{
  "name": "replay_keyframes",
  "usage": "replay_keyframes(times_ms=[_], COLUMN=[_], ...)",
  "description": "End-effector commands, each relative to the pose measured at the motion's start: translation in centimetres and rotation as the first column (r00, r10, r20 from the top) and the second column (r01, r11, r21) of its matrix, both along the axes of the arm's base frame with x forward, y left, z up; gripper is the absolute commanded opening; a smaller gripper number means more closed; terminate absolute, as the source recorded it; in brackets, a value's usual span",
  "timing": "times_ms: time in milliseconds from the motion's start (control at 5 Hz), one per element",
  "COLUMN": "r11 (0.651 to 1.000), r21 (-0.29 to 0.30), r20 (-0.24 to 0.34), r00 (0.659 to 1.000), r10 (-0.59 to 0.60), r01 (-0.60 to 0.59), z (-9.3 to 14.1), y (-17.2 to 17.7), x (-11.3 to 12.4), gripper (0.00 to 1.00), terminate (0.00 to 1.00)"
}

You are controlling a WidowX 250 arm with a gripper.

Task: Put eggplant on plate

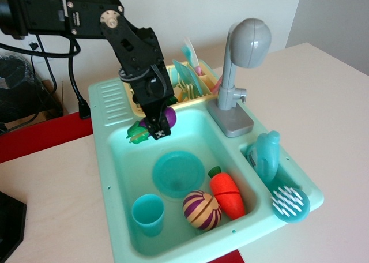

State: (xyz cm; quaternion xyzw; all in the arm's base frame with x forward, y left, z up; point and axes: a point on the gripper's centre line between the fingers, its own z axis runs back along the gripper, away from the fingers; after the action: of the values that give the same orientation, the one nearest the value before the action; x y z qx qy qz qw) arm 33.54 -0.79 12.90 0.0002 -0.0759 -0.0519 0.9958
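My gripper [154, 126] is shut on the eggplant [167, 116], a small glossy purple toy with a green cap [137, 132] sticking out to the left. I hold it in the air over the back of the sink basin. The plate [178, 173], flat, round and teal, lies on the basin floor below and slightly right of the gripper, with nothing on it.
The teal sink [109, 153] also holds a teal cup [148, 214], a striped onion toy [201, 209] and a carrot [225, 192]. A yellow dish rack [187, 93] with pale plates stands behind. A grey faucet [239, 72] rises at the right, with a soap bottle [265, 156] and brush [287, 202].
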Motion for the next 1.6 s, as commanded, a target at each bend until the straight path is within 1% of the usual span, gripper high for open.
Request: replay_keyframes(times_ms=[0, 200, 400, 600, 800, 1000, 1200, 1400], r11=[0.998, 0.998, 0.997, 0.996, 0.994, 0.992, 0.999, 0.999], r21=[-0.02, -0.017, -0.014, 0.003, 0.015, 0.008, -0.005, -0.039], r20=[0.006, -0.016, -0.045, -0.073, -0.088, -0.104, -0.07, -0.039], r00=[0.998, 0.998, 0.996, 0.993, 0.991, 0.987, 0.996, 0.999], r10=[-0.063, -0.068, -0.074, -0.092, -0.104, -0.121, -0.047, -0.012], r01=[0.063, 0.068, 0.073, 0.093, 0.105, 0.122, 0.047, 0.011], z=[-0.6, -1.6, -3.0, -4.5, -5.5, -5.7, -3.8, -2.2], y=[-2.4, -2.8, -3.0, -2.8, -2.5, -3.8, -2.7, -1.7], x=[2.2, 2.1, 1.5, 0.9, 0.8, 0.7, 0.4, -0.2], gripper=[0.0, 0.0, 0.0, 0.0, 0.0, 0.0, 1.0, 1.0], terminate=[0.0, 0.0, 0.0, 0.0, 0.0, 0.0, 0.0, 0.0])
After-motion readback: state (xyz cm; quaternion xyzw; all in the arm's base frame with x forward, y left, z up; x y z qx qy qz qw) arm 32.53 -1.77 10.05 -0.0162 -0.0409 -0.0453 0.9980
